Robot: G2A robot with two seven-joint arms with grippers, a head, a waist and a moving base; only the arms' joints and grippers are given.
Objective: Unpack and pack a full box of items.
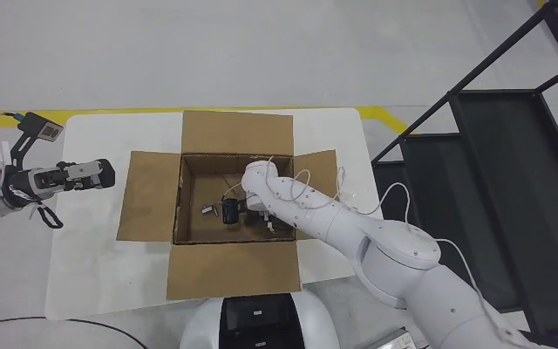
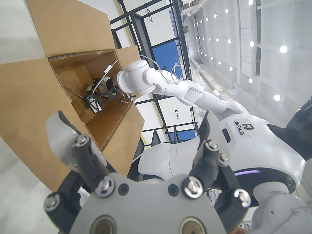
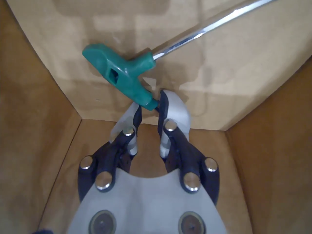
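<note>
An open cardboard box (image 1: pixel 235 131) sits in the middle of the white table (image 1: pixel 96 262), all its flaps folded out. My right gripper (image 3: pixel 150 103) is down inside it, shut on one end of a green T-handle key (image 3: pixel 117 74). The key's steel shaft (image 3: pixel 219 20) slants across the box floor. From above, the right gripper (image 1: pixel 228 212) is near the middle of the box. My left gripper (image 2: pixel 131 122) stands open and holds nothing. It hovers over the table's left side (image 1: pixel 106 174), apart from the box's left flap (image 2: pixel 29 93). The right gripper (image 2: pixel 93 105) also shows there inside the box.
A black metal rack (image 1: pixel 471 166) stands off the table's right side. A yellow floor line (image 1: pixel 105 113) runs behind the table. Bare table lies left of the box and at its front left corner.
</note>
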